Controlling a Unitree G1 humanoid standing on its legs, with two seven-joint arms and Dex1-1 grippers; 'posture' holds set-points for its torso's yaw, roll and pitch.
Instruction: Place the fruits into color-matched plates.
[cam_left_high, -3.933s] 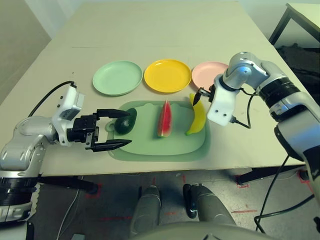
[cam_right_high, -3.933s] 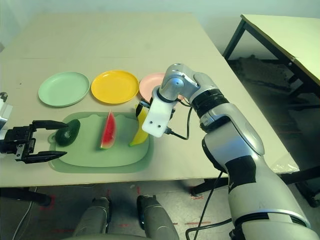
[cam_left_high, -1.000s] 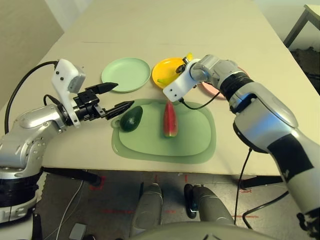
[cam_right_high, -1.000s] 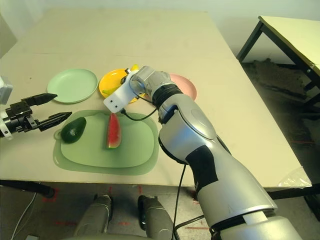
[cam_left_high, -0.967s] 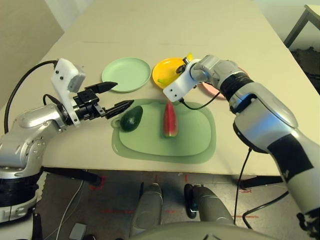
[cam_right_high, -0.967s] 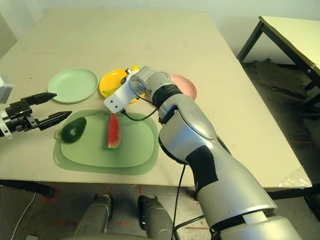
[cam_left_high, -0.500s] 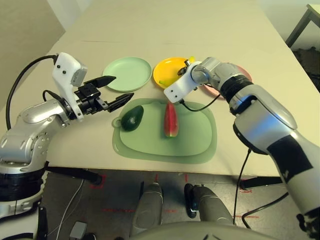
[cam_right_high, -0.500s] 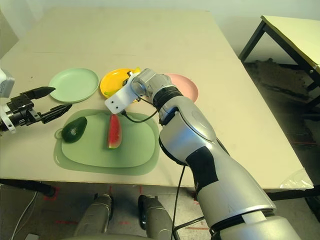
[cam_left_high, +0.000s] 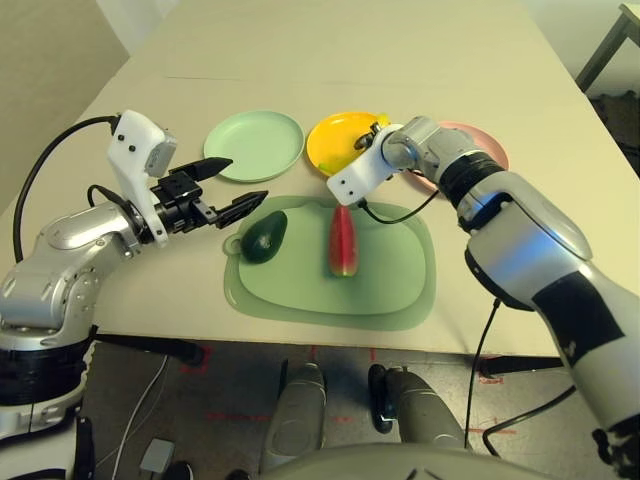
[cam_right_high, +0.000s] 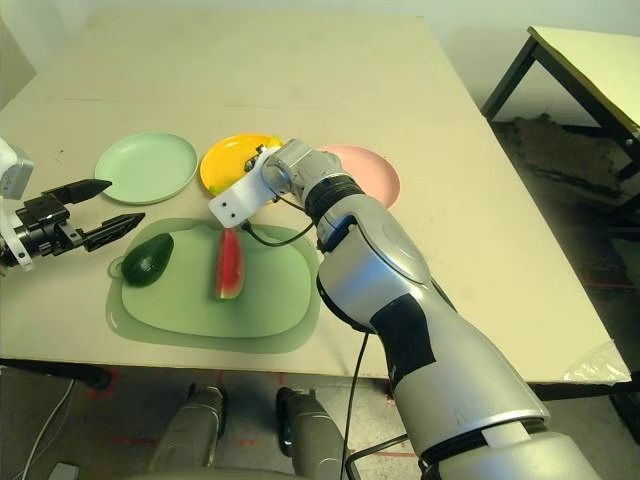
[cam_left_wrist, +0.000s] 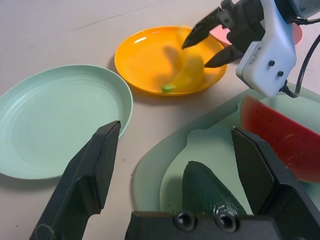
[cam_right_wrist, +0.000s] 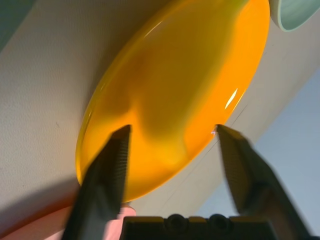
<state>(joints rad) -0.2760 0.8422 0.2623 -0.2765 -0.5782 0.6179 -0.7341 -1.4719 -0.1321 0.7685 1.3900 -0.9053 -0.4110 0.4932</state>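
The left hand (cam_left_high: 225, 183) hovers wide open just left of the mat (cam_left_high: 385, 290), where the avocado (cam_left_high: 263, 238) and watermelon wedge (cam_left_high: 342, 243) lie. On the far side of the bench (cam_left_high: 420, 60) stand the green plate (cam_left_high: 255, 146), yellow plate (cam_left_high: 335, 141) and pink plate (cam_left_high: 480, 145), the last partly hidden by the arm. The right hand (cam_left_wrist: 210, 42) hangs fingers apart over the yellow plate; the banana (cam_left_wrist: 186, 75), blurred, lies in it.

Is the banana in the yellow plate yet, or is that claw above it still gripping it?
In. The banana lies in the yellow plate, and the right gripper above it has its fingers spread, touching nothing.
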